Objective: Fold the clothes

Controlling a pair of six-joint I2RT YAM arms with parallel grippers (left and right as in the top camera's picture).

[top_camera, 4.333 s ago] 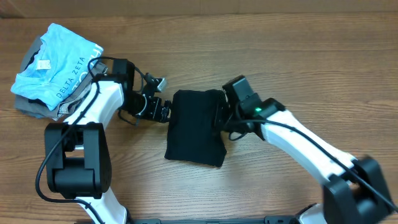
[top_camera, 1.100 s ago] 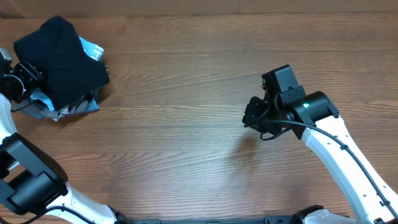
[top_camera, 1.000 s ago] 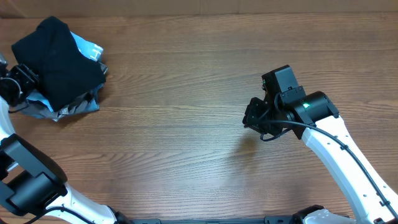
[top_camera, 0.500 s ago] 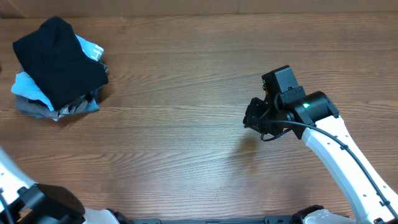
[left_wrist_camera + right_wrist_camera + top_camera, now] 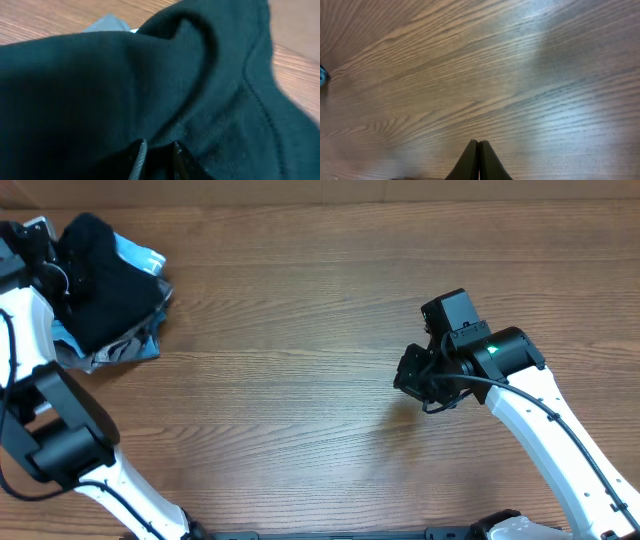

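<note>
The black T-shirt [image 5: 105, 300] lies folded and bunched on top of a pile at the table's far left. My left gripper [image 5: 60, 275] is at the shirt's left edge. In the left wrist view black fabric [image 5: 150, 75] fills the frame, and the left gripper [image 5: 157, 147] is slightly open against a fold, with creases radiating from the narrow jaws. My right gripper [image 5: 408, 375] hovers over bare wood right of centre. It is shut, with nothing between its fingers [image 5: 479, 145].
Under the shirt lie a light blue garment [image 5: 142, 257] and grey garments [image 5: 112, 354]. The wooden table [image 5: 300, 380] stretches between the pile and the right arm. The left arm's white links run down the left edge.
The left gripper, off the pile half a second ago, has come back to the shirt's left edge. The shirt is more bunched. The right arm has barely moved in the last second.
</note>
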